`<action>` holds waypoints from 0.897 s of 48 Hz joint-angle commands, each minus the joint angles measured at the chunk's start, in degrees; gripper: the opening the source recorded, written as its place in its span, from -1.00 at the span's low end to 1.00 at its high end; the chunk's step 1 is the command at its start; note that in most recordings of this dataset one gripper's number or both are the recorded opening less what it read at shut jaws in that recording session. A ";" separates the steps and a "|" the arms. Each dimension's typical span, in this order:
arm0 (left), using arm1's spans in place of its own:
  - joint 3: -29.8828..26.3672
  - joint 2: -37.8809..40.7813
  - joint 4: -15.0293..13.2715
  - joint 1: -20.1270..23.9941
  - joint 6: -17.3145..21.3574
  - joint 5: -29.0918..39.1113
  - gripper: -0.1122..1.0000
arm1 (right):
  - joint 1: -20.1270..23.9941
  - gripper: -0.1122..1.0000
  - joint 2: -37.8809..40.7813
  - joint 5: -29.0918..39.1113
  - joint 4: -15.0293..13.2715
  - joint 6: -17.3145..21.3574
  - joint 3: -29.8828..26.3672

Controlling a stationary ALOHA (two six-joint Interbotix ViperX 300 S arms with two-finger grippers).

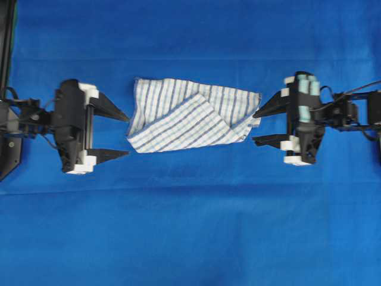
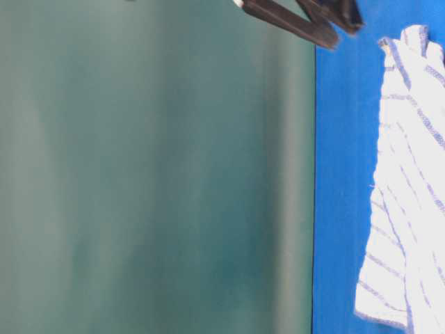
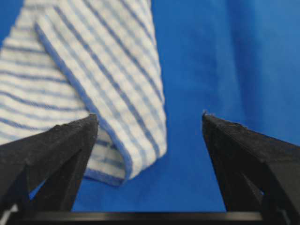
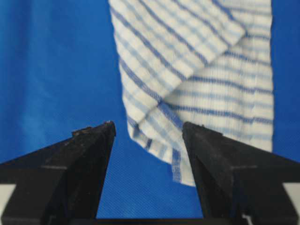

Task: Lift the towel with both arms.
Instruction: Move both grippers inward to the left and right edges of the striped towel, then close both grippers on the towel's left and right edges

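Left claw (image 1: 128,135) and right claw (image 1: 255,127) both stand with fingers apart, empty, flanking the striped towel (image 1: 190,116), which lies crumpled flat at the middle of the blue desk (image 1: 190,238). Risk: folded layers at each end may let a claw pinch one ply only, so the cloth unfolds or slips. Open desk surrounds the towel toward every edge.

Towel (image 2: 407,188): I see it cut by the table-level picture's right edge.
Gripper above towel (image 2: 306,17): blurred, cut off at top; I can't tell which arm's.
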 commanded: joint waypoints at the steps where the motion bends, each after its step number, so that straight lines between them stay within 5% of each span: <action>1: -1.58 2.99 -0.09 0.00 0.00 -0.70 0.82 | 0.00 0.34 1.85 -0.26 0.18 0.09 -1.76; 17: -5.80 15.12 -0.18 0.00 -0.09 -1.05 0.82 | -0.18 0.34 10.99 -0.44 0.26 0.18 -4.39; 32: -5.89 16.35 -0.09 0.53 -0.09 0.18 0.73 | -2.20 0.31 13.80 -1.49 0.18 0.09 -5.36; 38: -5.98 16.35 -0.18 0.62 0.09 2.81 0.36 | -2.46 0.12 13.71 -1.32 0.00 -0.35 -5.36; 43: -6.06 16.17 -0.18 1.05 0.18 4.39 -0.22 | -2.55 -0.40 13.54 -1.14 0.00 -0.44 -5.27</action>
